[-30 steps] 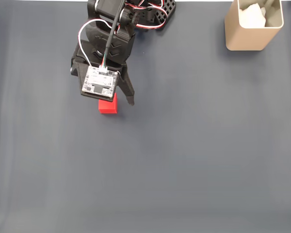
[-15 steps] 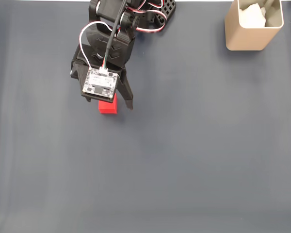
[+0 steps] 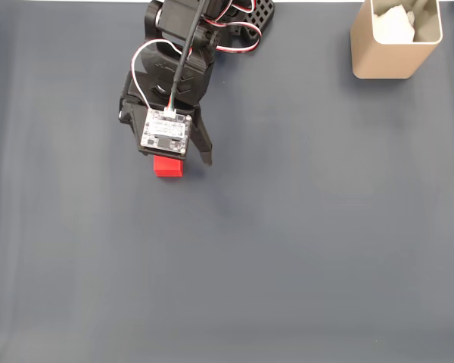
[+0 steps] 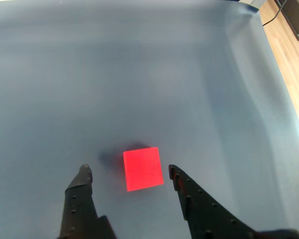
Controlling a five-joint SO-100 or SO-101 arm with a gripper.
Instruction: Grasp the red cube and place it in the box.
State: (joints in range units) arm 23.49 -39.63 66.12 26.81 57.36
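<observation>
Since a second ago, the arm (image 3: 178, 72) has swung slightly rightward in the fixed view, so its white circuit board (image 3: 166, 133) now sits directly above the red cube (image 3: 168, 167), while the cube itself has not shifted. That cube rests flat on the dark blue-grey worktop (image 3: 287, 249), nearer the far edge than the near one and left of centre in the fixed view. In the wrist view the end effector (image 4: 128, 173) is spread apart, its two black fingers (image 4: 192, 199) flanking the red cube (image 4: 142, 168), with a gap showing on each side and neither fingertip touching it. The box (image 3: 396, 39) stands upright at the far right corner of the worktop, well apart from the cube, with something pale inside.
</observation>
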